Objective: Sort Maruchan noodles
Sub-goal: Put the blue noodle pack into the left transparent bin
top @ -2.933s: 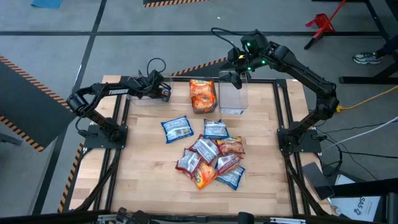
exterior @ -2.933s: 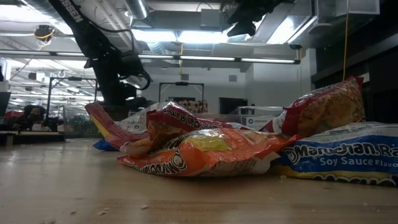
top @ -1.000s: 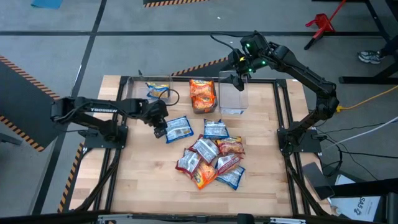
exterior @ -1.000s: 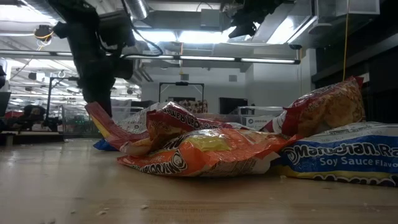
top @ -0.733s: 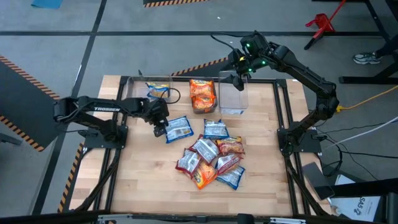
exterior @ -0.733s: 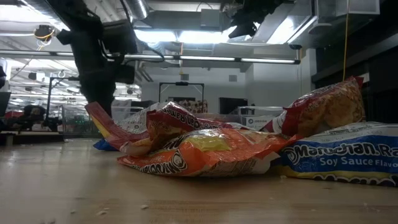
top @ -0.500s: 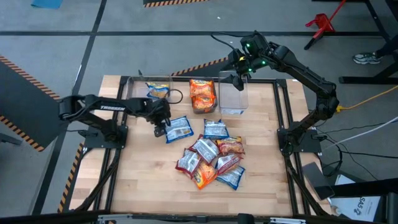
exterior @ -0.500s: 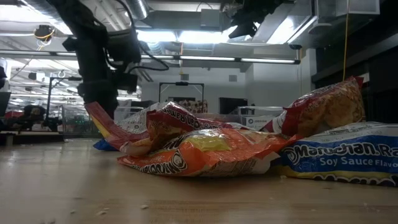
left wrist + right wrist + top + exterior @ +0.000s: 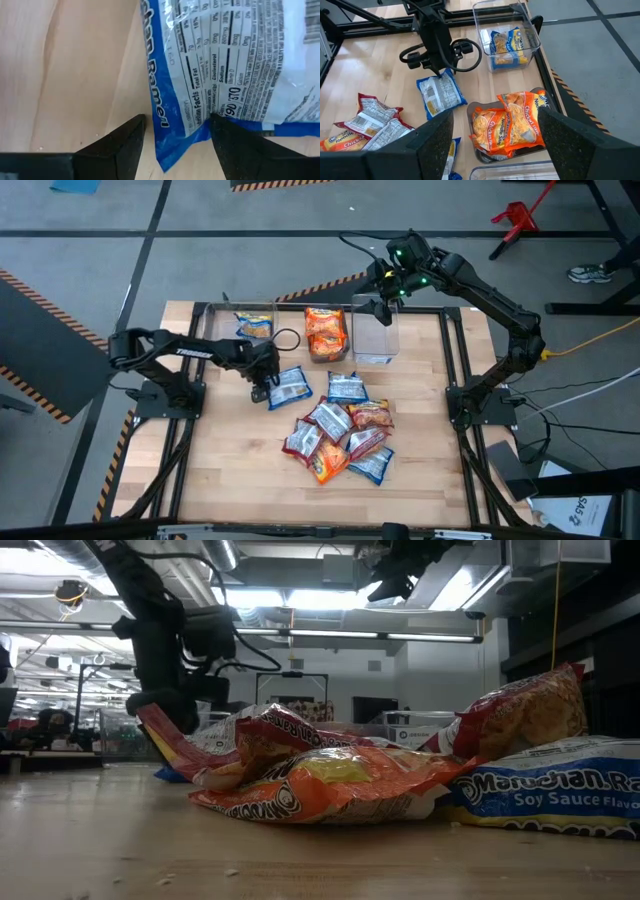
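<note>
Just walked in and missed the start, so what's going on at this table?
Two arms are sorting ramen packets into clear bins. The left claw is open and down at the corner of a lone blue packet, its fingers straddling the edge, not yet gripping. One blue packet lies in the left bin, and orange ones fill the middle bin. The right claw hangs open above the third bin. A mixed pile waits mid-table.

Blue packet (image 9: 291,387) flat, label-down, apart from mixed pile (image 9: 340,435); orange packets (image 9: 325,332) binned.
</note>
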`<act>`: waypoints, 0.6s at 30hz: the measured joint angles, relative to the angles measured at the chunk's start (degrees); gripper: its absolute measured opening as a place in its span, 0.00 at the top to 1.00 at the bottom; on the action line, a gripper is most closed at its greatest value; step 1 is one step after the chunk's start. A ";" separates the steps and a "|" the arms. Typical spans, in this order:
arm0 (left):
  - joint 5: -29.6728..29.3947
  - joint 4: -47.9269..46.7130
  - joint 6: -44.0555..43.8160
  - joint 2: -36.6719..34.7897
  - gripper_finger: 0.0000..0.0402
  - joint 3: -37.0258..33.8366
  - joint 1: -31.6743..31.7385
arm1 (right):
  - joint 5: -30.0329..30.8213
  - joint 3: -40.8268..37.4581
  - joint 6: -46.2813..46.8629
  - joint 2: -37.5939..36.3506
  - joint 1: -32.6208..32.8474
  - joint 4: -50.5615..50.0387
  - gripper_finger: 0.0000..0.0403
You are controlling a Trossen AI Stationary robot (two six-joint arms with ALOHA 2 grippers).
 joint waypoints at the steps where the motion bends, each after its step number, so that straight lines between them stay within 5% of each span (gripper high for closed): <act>1: -0.07 0.02 -0.33 0.53 0.47 0.08 0.00 | 0.00 0.02 0.00 0.00 0.00 0.00 0.31; 7: -1.59 -0.03 -2.37 1.94 0.63 0.10 -0.11 | 0.08 0.01 0.14 0.00 0.01 -0.02 0.31; 13: -2.19 0.71 -5.76 1.74 0.93 0.10 -0.09 | 0.15 0.00 0.92 0.00 0.00 -0.02 0.31; 18: -2.06 0.54 -9.82 1.79 0.98 0.47 -0.20 | 0.17 0.02 0.96 0.00 0.00 -0.02 0.31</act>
